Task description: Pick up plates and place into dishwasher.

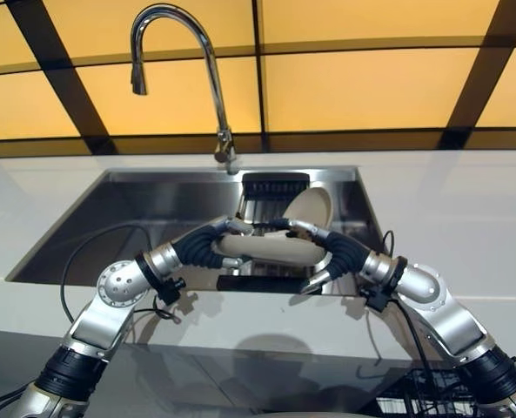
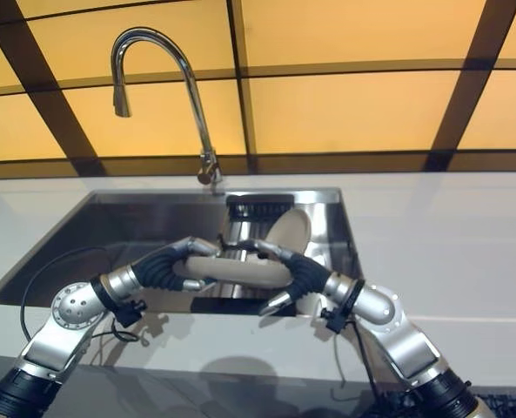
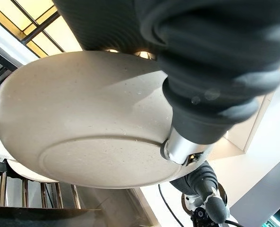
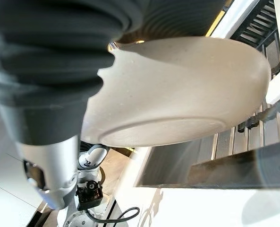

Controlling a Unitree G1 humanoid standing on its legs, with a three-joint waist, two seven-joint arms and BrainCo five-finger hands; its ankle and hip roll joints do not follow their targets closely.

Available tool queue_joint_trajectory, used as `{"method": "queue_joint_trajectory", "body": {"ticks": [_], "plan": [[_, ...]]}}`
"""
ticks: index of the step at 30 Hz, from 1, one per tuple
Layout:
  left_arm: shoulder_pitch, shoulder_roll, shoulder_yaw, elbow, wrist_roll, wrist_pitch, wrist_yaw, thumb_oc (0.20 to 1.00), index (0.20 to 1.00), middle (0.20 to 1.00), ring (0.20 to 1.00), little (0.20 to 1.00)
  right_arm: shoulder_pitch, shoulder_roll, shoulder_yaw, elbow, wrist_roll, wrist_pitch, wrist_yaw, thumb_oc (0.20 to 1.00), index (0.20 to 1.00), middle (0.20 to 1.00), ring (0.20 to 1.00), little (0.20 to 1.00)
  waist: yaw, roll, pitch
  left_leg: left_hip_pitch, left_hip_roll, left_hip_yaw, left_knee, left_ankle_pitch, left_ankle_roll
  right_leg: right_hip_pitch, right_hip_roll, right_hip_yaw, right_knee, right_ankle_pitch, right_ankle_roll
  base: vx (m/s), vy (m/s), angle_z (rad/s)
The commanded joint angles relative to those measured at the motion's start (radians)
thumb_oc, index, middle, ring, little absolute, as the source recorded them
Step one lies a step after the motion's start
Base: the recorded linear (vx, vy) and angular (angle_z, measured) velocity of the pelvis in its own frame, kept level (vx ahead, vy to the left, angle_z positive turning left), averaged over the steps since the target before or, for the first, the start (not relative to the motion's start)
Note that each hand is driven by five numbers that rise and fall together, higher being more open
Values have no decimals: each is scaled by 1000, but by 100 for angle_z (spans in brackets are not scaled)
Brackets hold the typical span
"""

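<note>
Beige round ceramic plate (image 1: 271,249) held level over steel sink (image 1: 144,209); left hand fingers curled on one rim, right hand fingers still open around the opposite rim; second plate (image 1: 314,209) upright in rack.

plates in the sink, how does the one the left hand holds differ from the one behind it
The held plate lies about level, lifted over the sink between the left hand and the right hand. The second plate stands on edge, leaning in the dark rack, and neither hand touches it. The held plate hides the second plate's lower part. Both look the same beige, round make.
</note>
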Motion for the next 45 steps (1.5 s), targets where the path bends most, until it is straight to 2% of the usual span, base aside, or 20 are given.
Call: {"method": "queue_joint_trajectory", "body": {"ticks": [1,10,20,31,32,33,34,41,45], "plan": [[-35,13,12,-14,-102,-17,29,200,200,200,200,200,-15,3,5,-25,1,-16,-13,200,200,200,200,200,30,-68,-43,-57,-47,-16,24,-81,50,-26,-56,-26,35,-77,73,0,0,0],[-6,-33,28,-15,-115,-10,33,200,200,200,200,200,19,40,-15,-8,-22,-17,-21,200,200,200,200,200,31,-70,-49,-51,-45,-16,14,-78,49,-18,-51,-25,23,-75,70,-4,1,0],[4,-44,39,-8,-131,2,26,200,200,200,200,200,31,46,-36,-3,-26,-22,-25,200,200,200,200,200,33,-73,-58,-50,-41,-11,6,-72,44,-11,-49,-31,11,-72,69,-44,9,0],[30,-92,65,2,-178,59,39,200,200,200,200,200,34,74,-64,1,-63,-45,-80,200,200,200,200,200,36,-73,-65,-52,-39,-6,4,-71,41,-14,-47,-36,9,-74,69,-63,10,1],[31,-96,67,4,-180,68,50,561,561,561,561,561,34,73,-69,3,-66,-50,-82,200,200,200,200,200,36,-73,-65,-53,-39,-5,6,-71,41,-14,-47,-36,10,-75,68,-62,3,0],[29,-101,66,7,-178,72,44,868,868,868,868,868,33,73,-73,5,-68,-54,-85,200,200,200,200,200,35,-73,-65,-53,-39,-5,7,-72,42,-14,-47,-35,11,-75,69,-62,1,0],[27,-106,64,12,-172,73,51,1000,1000,1000,1000,1000,29,73,-77,7,-68,-53,-89,200,200,200,200,200,34,-74,-66,-53,-39,-4,7,-72,42,-16,-47,-34,12,-75,69,-57,-1,0],[24,-123,75,21,-208,75,89,1000,1000,1000,1000,1000,4,66,-105,19,-98,-70,-142,200,200,200,200,200,31,-75,-67,-51,-37,0,11,-75,41,-21,-42,-28,17,-76,66,-45,-5,-1],[24,-142,86,28,-218,85,107,1000,1000,1000,1000,1000,-15,64,-134,9,-130,-85,-211,200,200,200,200,200,26,-76,-66,-50,-35,4,14,-80,42,-24,-38,-18,16,-76,64,0,0,0]]}}
